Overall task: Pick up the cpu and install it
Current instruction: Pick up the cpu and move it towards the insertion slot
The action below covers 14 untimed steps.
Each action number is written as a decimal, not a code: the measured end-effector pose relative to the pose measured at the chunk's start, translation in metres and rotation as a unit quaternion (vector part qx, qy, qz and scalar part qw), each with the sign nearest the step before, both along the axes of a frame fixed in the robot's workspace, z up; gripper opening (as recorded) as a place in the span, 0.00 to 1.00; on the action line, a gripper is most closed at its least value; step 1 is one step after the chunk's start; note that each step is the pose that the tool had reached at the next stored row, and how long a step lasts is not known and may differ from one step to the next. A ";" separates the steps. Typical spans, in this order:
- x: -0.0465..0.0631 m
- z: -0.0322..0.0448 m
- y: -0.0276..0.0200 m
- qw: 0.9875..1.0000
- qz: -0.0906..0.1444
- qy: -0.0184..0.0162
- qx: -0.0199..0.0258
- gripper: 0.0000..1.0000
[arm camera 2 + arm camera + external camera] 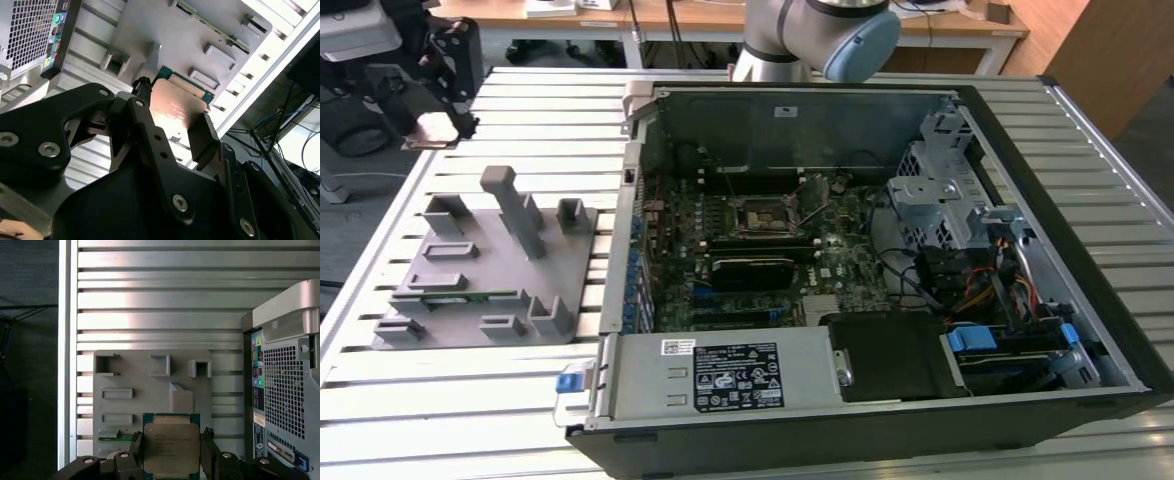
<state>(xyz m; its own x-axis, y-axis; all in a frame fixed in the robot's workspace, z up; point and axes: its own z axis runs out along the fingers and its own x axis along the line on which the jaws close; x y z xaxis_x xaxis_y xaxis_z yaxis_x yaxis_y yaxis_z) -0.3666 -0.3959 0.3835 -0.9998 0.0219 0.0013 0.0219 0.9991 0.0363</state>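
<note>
The cpu (170,446), a flat square chip with a silvery metal top and a green rim, sits between my gripper's (171,456) black fingers (206,452), which are shut on its two opposite edges. The second wrist view shows the cpu (177,107) from below, clamped in the gripper (172,117). In the exterior view the gripper (431,125) hangs with the cpu (430,128) above the slatted table at the far left, beyond the grey holder tray (487,265) and well left of the open computer case (854,260). The motherboard's square black-framed socket (757,217) lies inside the case.
The grey tray (150,390) carries raised posts and slots, with a green memory stick (447,293) lying in it. The case holds a drive cage (941,190), cables and a power supply (720,375). Its rear panel (285,390) stands well away from the gripper.
</note>
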 end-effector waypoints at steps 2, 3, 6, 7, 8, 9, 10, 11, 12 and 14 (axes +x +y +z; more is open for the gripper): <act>0.002 -0.0001 0.0000 1.000 0.000 0.000 0.000 0.54; 0.003 0.0000 0.0000 1.000 0.000 0.000 0.000 0.54; 0.009 0.0000 0.0000 1.000 0.000 0.000 0.000 0.54; 0.011 0.0000 0.0000 1.000 0.000 0.000 0.000 0.54; 0.013 0.0000 0.0000 1.000 0.000 0.000 0.000 0.54; 0.015 0.0000 0.0000 1.000 0.000 0.000 0.000 0.54; 0.017 -0.0001 0.0000 1.000 0.000 0.000 0.000 0.54; 0.019 0.0000 0.0000 1.000 0.000 0.000 0.000 0.54; 0.021 0.0000 0.0000 1.000 0.000 0.000 0.000 0.54; 0.025 0.0000 0.0000 1.000 0.001 0.000 0.000 0.54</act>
